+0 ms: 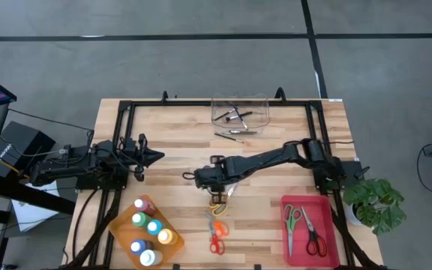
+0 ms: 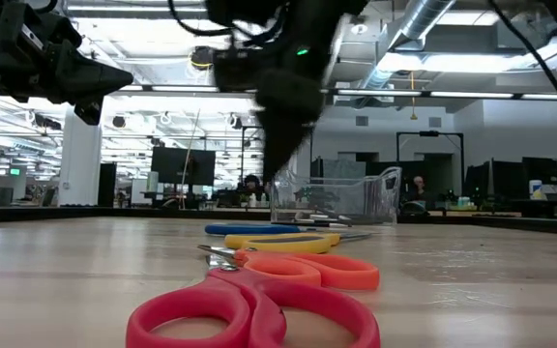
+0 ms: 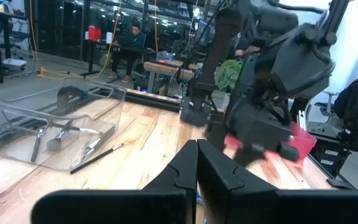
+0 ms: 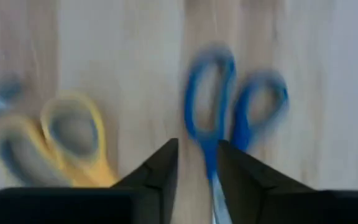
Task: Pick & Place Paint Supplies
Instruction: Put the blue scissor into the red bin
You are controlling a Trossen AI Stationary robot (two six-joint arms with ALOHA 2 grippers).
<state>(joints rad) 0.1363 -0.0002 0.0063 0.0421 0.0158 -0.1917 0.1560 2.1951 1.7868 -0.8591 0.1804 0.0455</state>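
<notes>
The right gripper [image 4: 197, 163], jaws slightly apart above the blue scissors [image 4: 229, 112] near the worktop's middle, should probably pinch the stiff, light, slippery blades.

A light wooden table [image 1: 178, 142] with a black frame along its edges is carrying everything. A clear plastic bin [image 1: 239, 109] is sitting at its far edge, with thin dark brushes [image 1: 235, 133] lying on the wood just in front. An orange tray [image 1: 121, 227] of paint bottles is resting at the near left corner, and a red tray [image 1: 324, 222] at the near right. Blue-handled scissors [image 4: 229, 112], yellow scissors [image 2: 283, 244], orange scissors [image 1: 217, 226] and red scissors [image 1: 216, 244] are lying near the middle front.
</notes>
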